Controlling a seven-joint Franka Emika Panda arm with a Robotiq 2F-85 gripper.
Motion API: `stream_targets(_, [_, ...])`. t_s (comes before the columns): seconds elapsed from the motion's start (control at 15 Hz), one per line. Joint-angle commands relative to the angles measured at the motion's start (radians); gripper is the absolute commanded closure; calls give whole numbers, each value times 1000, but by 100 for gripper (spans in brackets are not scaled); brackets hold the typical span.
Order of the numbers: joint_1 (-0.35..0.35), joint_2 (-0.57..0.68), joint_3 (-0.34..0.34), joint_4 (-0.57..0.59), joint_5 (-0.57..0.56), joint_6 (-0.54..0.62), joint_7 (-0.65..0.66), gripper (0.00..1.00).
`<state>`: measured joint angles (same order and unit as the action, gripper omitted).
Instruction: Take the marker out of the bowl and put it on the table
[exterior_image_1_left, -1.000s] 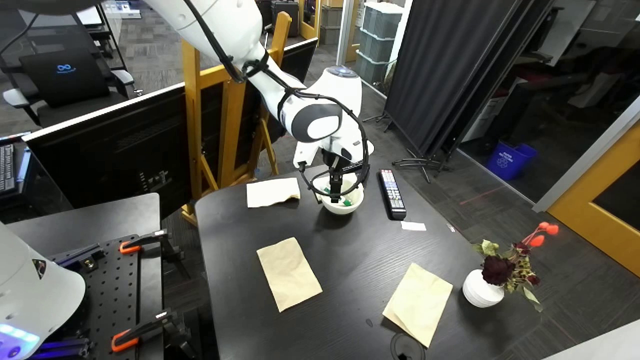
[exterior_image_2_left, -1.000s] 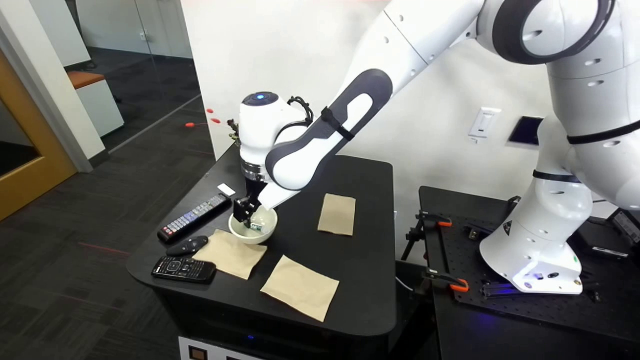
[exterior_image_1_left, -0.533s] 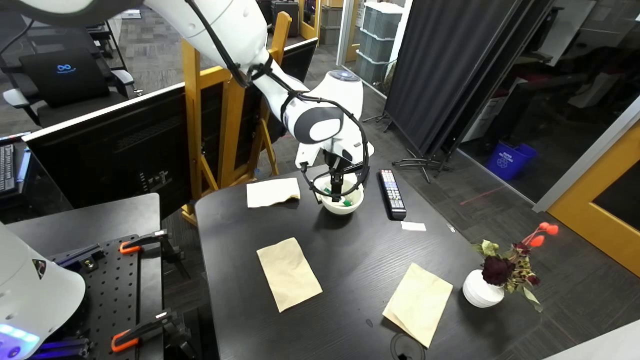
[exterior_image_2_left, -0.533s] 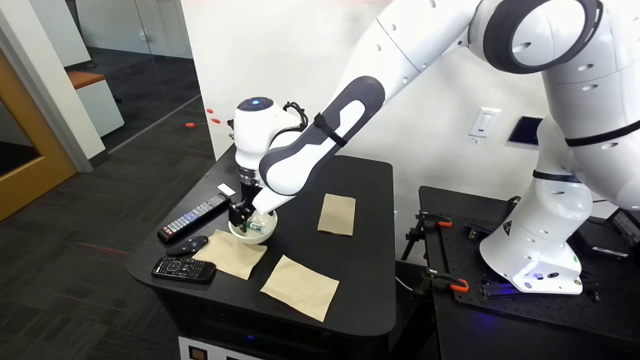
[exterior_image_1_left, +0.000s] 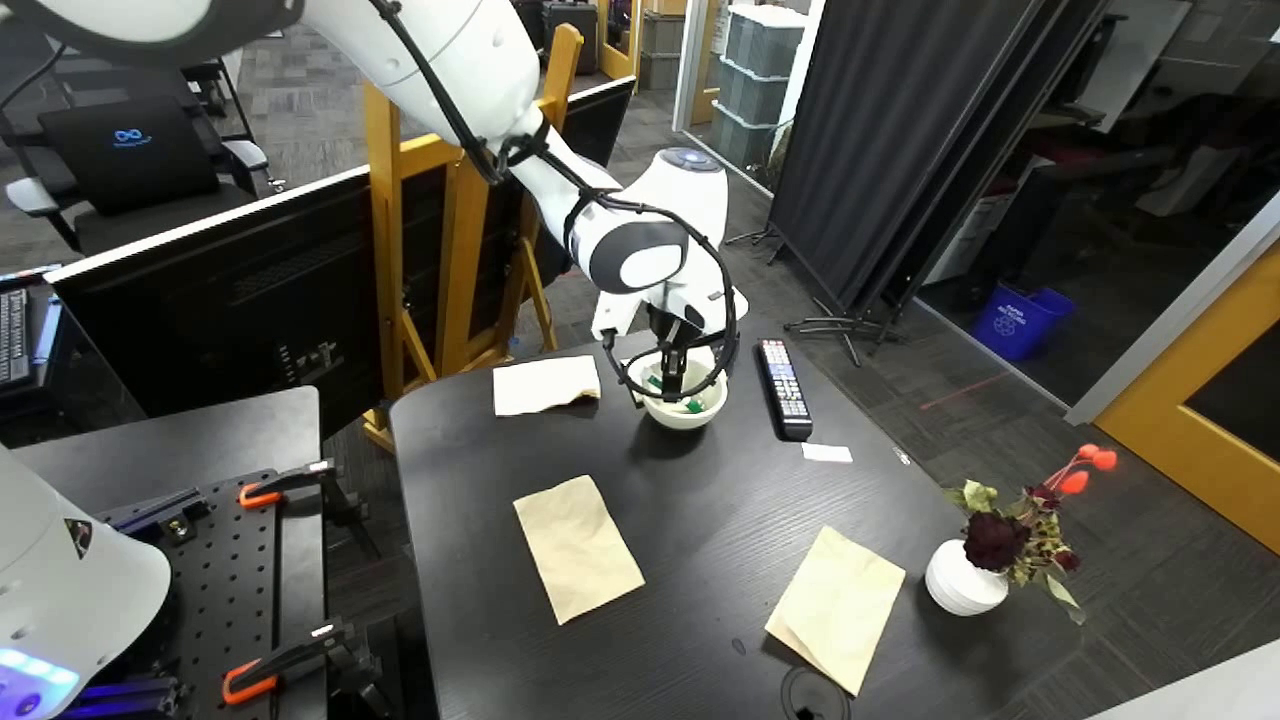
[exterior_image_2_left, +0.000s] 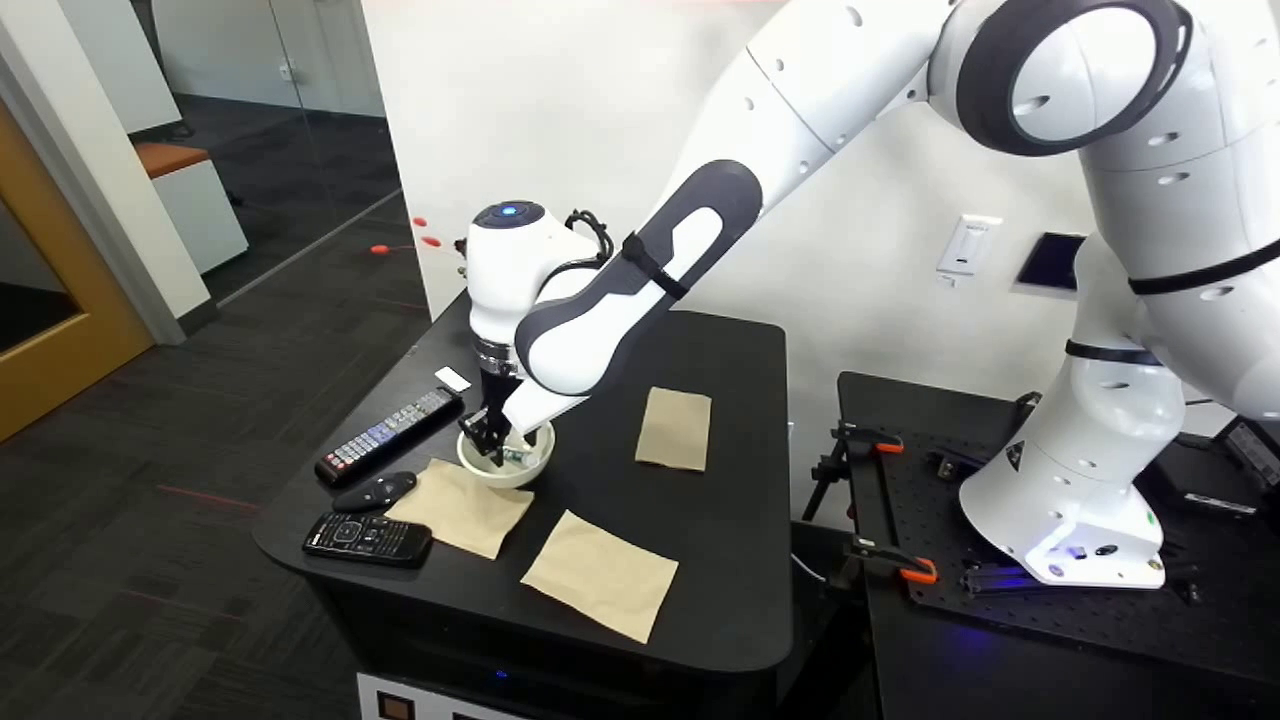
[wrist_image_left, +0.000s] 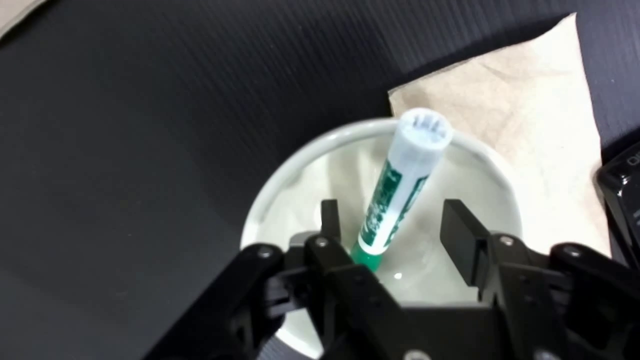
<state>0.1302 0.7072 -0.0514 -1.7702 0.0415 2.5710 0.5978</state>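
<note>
Marker (wrist_image_left: 392, 195), a slim white plastic-looking cylinder with green print and a green end, is seen tilted inside the small, round, glossy white bowl (wrist_image_left: 470, 185), its pale end overlapping the rim in the wrist view, though contact there cannot be confirmed. The black two-jawed mechanical pincer (wrist_image_left: 396, 227) is held at the bowl with its jaws spread on either side of the marker, and nothing is clasped.

Since the marker appears nearer one jaw, it may be struck by that side first and rolled along the curved wall rather than pinched. Because it slants across the grip line, it may be twisted or squeezed out as pressure is applied. If the jaws are set too high, only air may be caught; their depth cannot be judged surely. If they are set too low, the bowl may be gripped, or tipped and dragged over the flat, matte black-grey desk (exterior_image_1_left: 480, 640). During lifting, the pale end may be snagged by the rim. At release, the marker may be left rolling, or be dropped on the thin brown paper sheet (wrist_image_left: 530, 120) partly hidden by the bowl.
</note>
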Motion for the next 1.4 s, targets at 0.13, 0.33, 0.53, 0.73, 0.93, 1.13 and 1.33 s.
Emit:
stream_targets(0.13, [7, 20, -11, 27, 35, -22, -14, 77])
stream_targets(0.33, [6, 18, -13, 29, 39, -25, -13, 99])
stream_targets(0.53, [1, -4, -13, 30, 46, -21, -15, 95])
stream_targets(0.73, [-2, -41, -7, 21, 55, -10, -21, 95])
stream_targets(0.93, [-5, -109, 4, -23, 59, 6, -43, 95])
stream_targets(1.13, [-5, -194, -2, -81, 50, 36, -54, 95])
stream_targets(1.33, [5, -285, -39, -154, 11, 85, -49, 95])
